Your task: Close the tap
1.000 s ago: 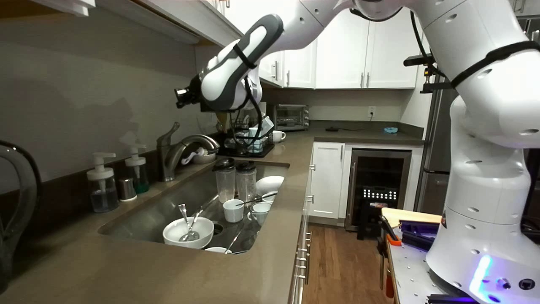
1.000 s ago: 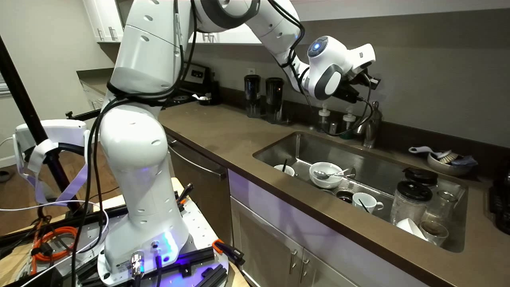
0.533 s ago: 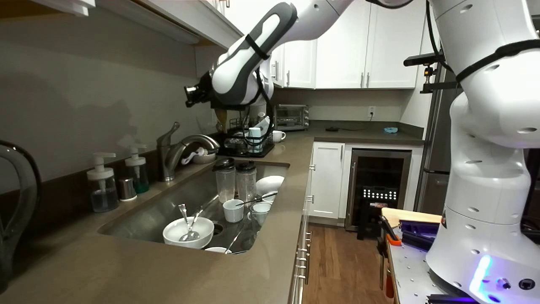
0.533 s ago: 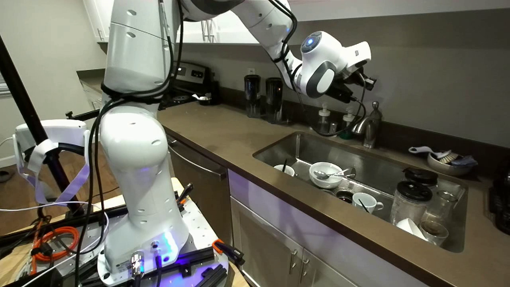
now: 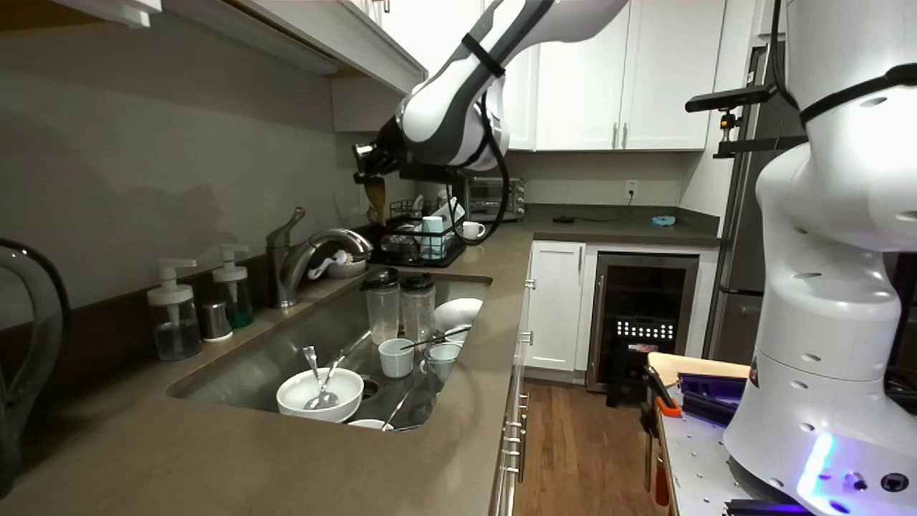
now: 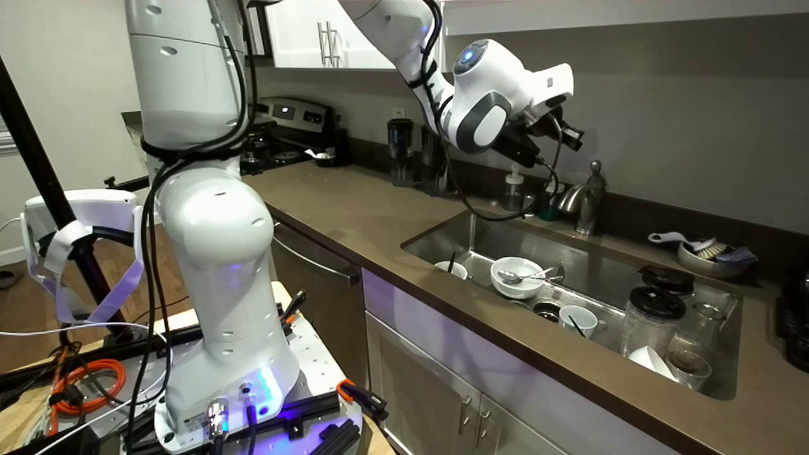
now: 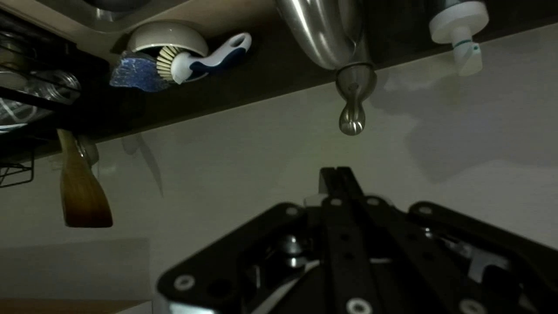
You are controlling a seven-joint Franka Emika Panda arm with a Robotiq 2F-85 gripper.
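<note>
The gripper is empty, 2 fingertips together; a push too far left or right could slide off the narrow handle of the tap.

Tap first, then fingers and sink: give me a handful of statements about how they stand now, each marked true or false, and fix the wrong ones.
1. The tap has its lever handle pointing upward. True.
2. The fingers are shut with nothing between them. True.
3. The fingers grip the lever handle. False: they are apart from it.
4. The white bowl in the sink has a metal spoon in it. True.
5. The white bowl is the only thing in the sink. False: black-lidded jars stand there too.
6. The wrist view misses the lever handle. False: it shows above the fingers in that picture.
</note>
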